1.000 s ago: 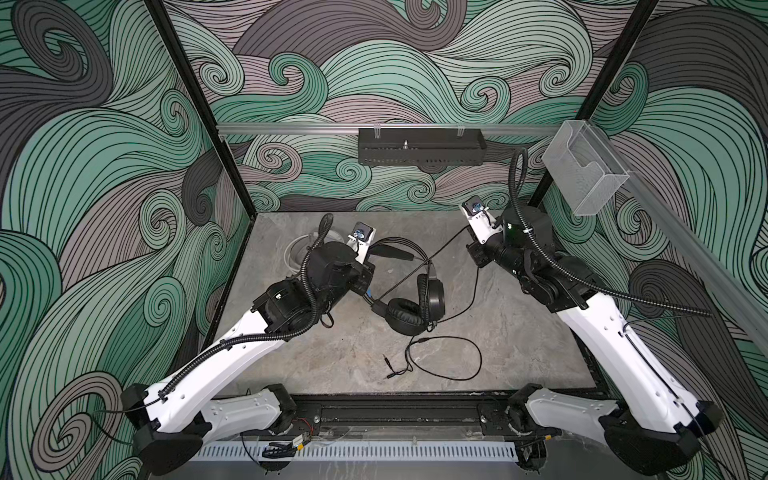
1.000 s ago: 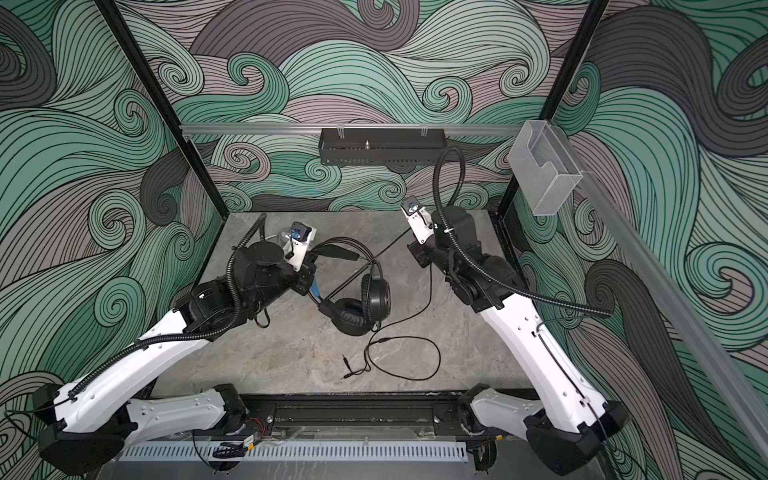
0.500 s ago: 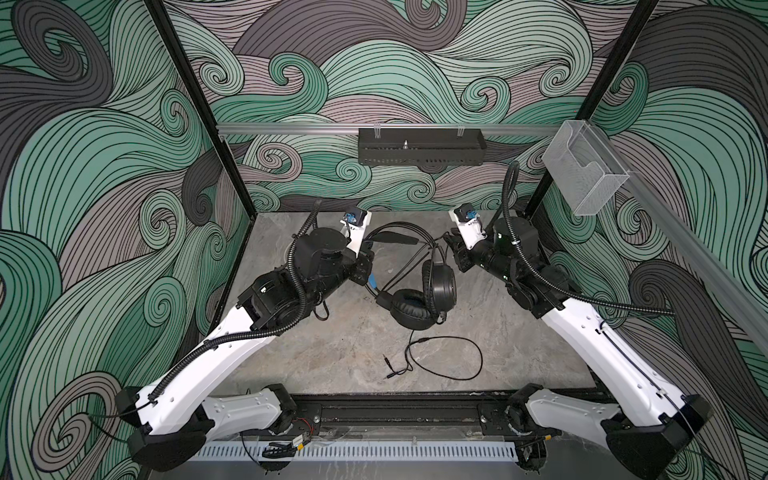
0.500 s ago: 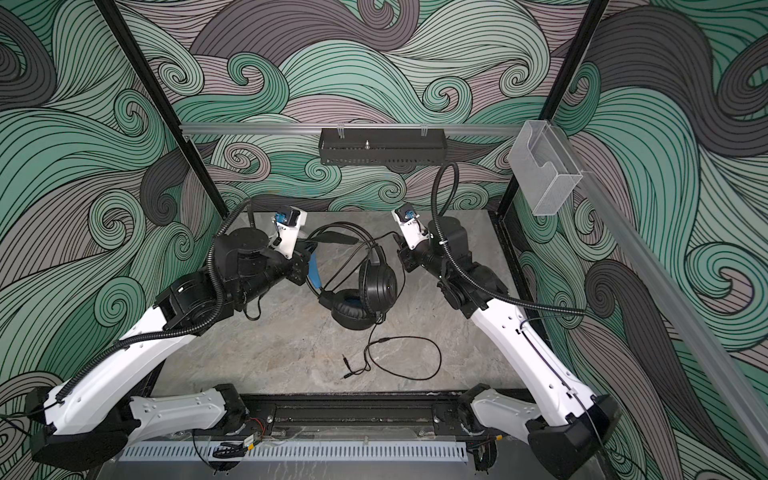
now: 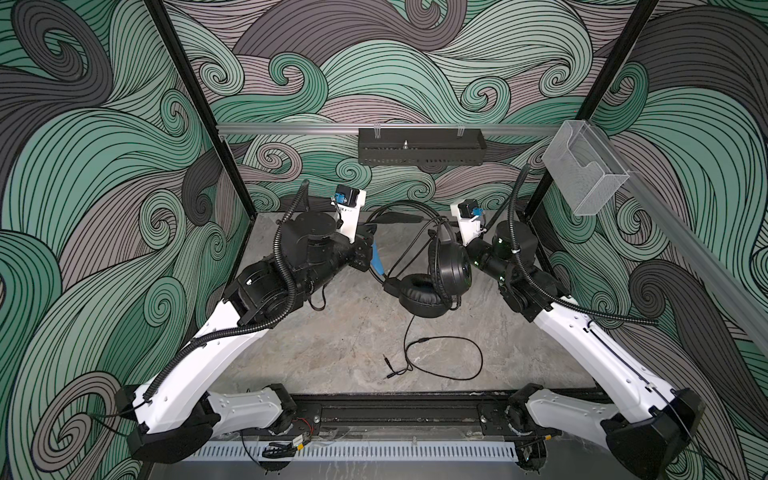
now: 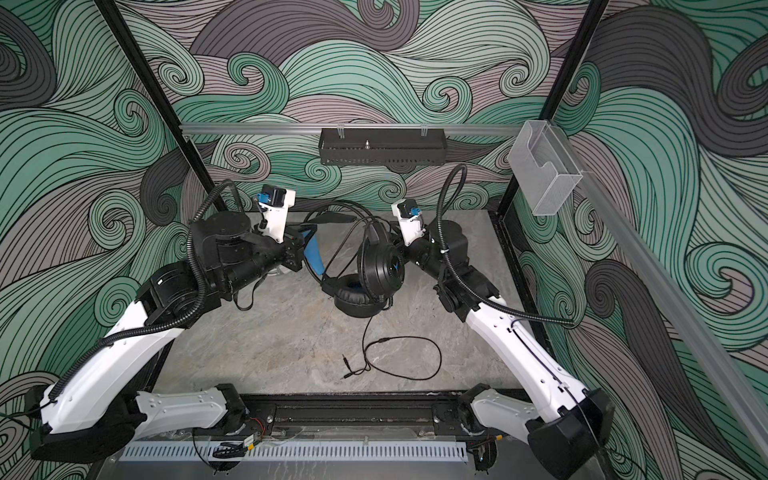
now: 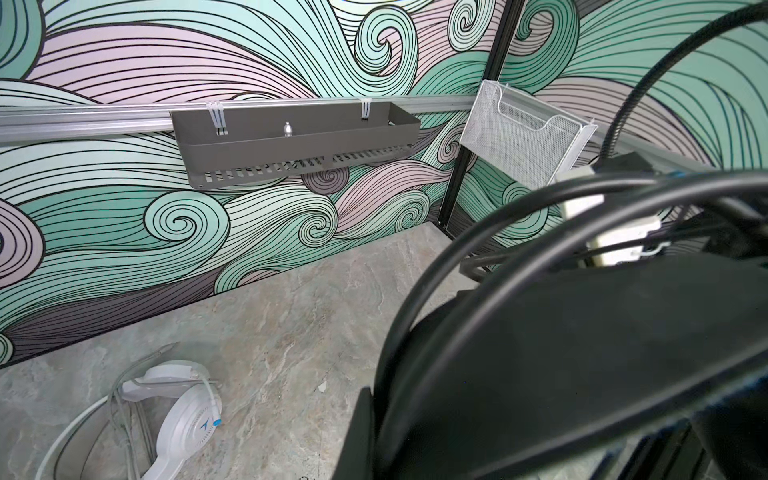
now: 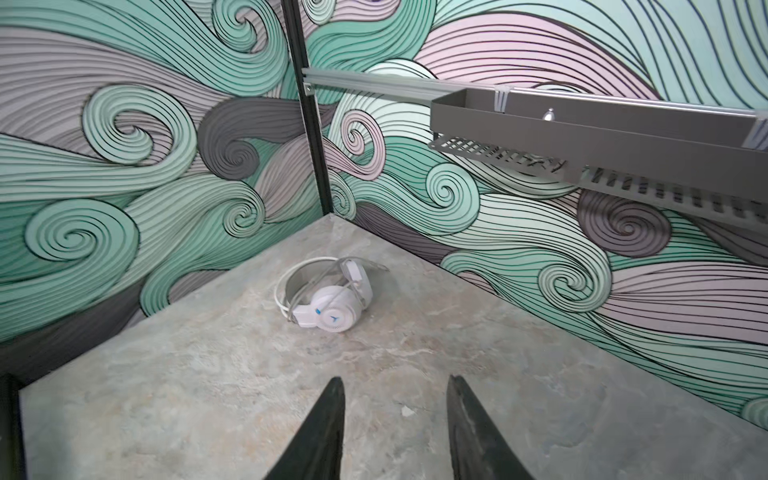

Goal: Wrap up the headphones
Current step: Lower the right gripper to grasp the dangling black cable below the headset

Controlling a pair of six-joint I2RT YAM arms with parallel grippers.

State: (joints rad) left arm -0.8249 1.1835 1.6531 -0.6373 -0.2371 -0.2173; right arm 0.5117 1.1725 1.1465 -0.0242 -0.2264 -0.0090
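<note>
Two headsets are on this grey stone-look bench (image 5: 332, 345), and you are working on only one of them. Your left gripper (image 5: 366, 248) is closed tight on the blue-lined headband of the black over-ear plastic headset (image 5: 449, 268). It holds the black headset lifted above the back middle of the bench, so the thin black cord (image 5: 457, 365) hangs free from the lower earcup and lies in a loose loop toward the front edge. I judge this gives room for winding; some turns of cord seem to cross the headband already. Your right gripper (image 8: 395, 384) is just beside the upright earcup, its jaws moderately apart with nothing between them, and it looks ready to fetch the cord. The all-white over-ear headset (image 8: 332, 307) lies in the back left corner, well apart, and its pale cord seems gathered around it.
</note>
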